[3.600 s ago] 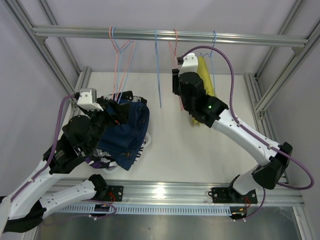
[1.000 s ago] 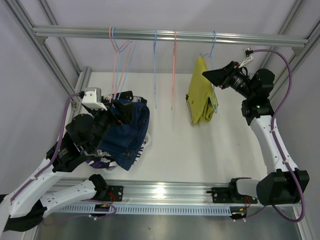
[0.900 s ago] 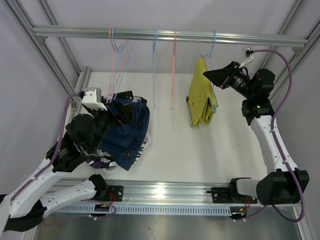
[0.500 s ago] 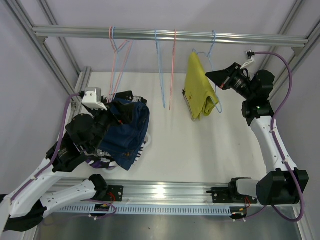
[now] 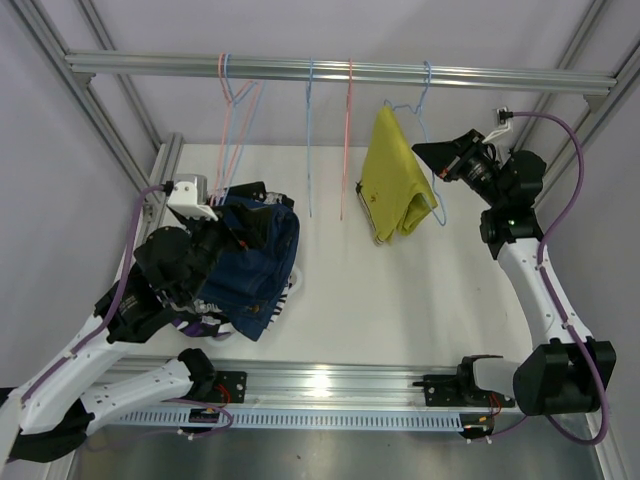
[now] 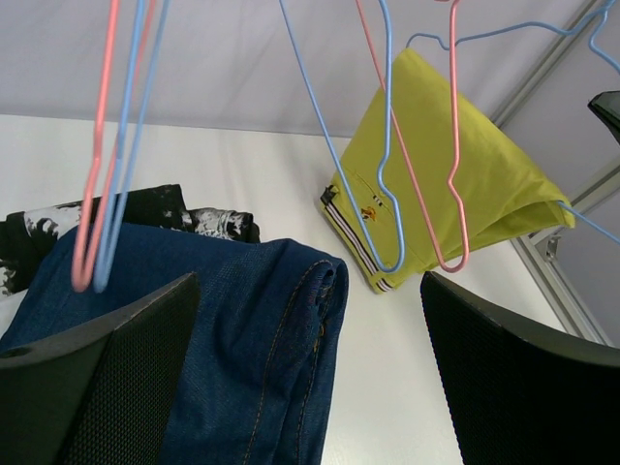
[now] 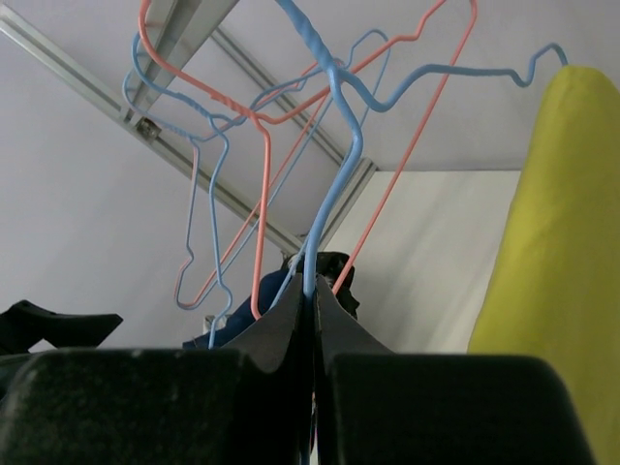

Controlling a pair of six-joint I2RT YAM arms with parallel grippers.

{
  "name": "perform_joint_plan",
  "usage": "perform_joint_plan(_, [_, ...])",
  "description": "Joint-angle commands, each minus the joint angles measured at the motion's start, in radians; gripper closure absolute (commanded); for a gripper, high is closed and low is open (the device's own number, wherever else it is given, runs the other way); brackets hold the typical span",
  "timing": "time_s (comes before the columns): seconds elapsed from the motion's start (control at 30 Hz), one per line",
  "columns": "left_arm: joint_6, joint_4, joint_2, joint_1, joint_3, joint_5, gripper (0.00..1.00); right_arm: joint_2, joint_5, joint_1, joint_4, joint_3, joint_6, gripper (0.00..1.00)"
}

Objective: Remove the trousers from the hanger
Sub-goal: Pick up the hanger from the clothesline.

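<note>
The yellow trousers hang folded over a blue hanger on the rail. My right gripper sits just right of them, shut on that hanger's wire below the hook. In the right wrist view the jaws pinch the blue wire, with the yellow cloth at the right. My left gripper is wide open and empty over the pile, above the navy trousers. In the left wrist view it hovers over the navy cloth, with the yellow trousers beyond.
Empty hangers hang on the rail: a pink and blue pair, a blue one, a pink one. Black speckled trousers and a purple patterned pair lie under the navy pair. Frame posts stand at the table's sides.
The right arm has swung from left of the yellow trousers to their right. The hanger and trousers have since tilted and shifted left. The left arm has hardly moved.
</note>
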Motion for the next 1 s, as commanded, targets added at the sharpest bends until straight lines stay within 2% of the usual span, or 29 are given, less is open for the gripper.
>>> perform_joint_plan(0.0, [0.020, 0.021, 0.010, 0.007, -0.006, 0.021, 0.01, -0.075, 0.022, 0.020, 0.159, 0.000, 0.002, 1.00])
perform_joint_plan(0.47, [0.023, 0.021, 0.017, 0.007, -0.004, 0.024, 0.01, -0.108, 0.140, 0.057, 0.176, 0.003, -0.029, 1.00])
perform_joint_plan(0.73, [0.021, 0.021, 0.023, 0.007, -0.003, 0.030, 0.01, -0.147, 0.301, 0.130, 0.058, 0.052, -0.154, 1.00])
perform_joint_plan(0.97, [0.020, 0.019, 0.025, 0.007, -0.004, 0.033, 0.00, -0.108, 0.384, 0.173, -0.015, 0.147, -0.236, 1.00])
